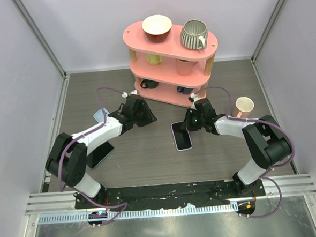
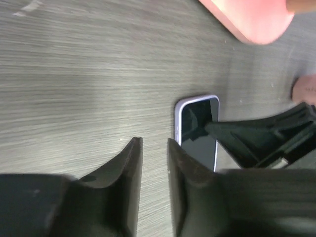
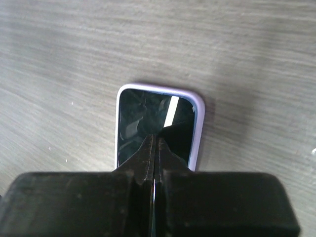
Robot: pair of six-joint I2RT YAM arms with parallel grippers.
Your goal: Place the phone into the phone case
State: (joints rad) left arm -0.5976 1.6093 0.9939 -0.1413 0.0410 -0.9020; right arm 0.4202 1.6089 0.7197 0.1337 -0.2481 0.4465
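Note:
The phone point(image 1: 182, 137) lies flat at the table's middle, its black screen point(image 3: 136, 121) up, inside the lavender phone case, whose rim point(image 3: 198, 129) runs round it. My right gripper point(image 3: 154, 140) is shut, its tips resting on the screen near the phone's far end; in the top view it point(image 1: 189, 122) is at the phone's top edge. My left gripper point(image 2: 154, 143) is narrowly open and empty, low over bare table just left of the phone point(image 2: 197, 129); in the top view it point(image 1: 147, 118) is left of the phone.
A pink three-tier shelf point(image 1: 171, 64) with bowls and mugs stands at the back. A pink cup point(image 1: 244, 107) stands on the right. A dark flat slab point(image 1: 100, 154) and a light blue flat thing point(image 1: 100, 115) lie by my left arm.

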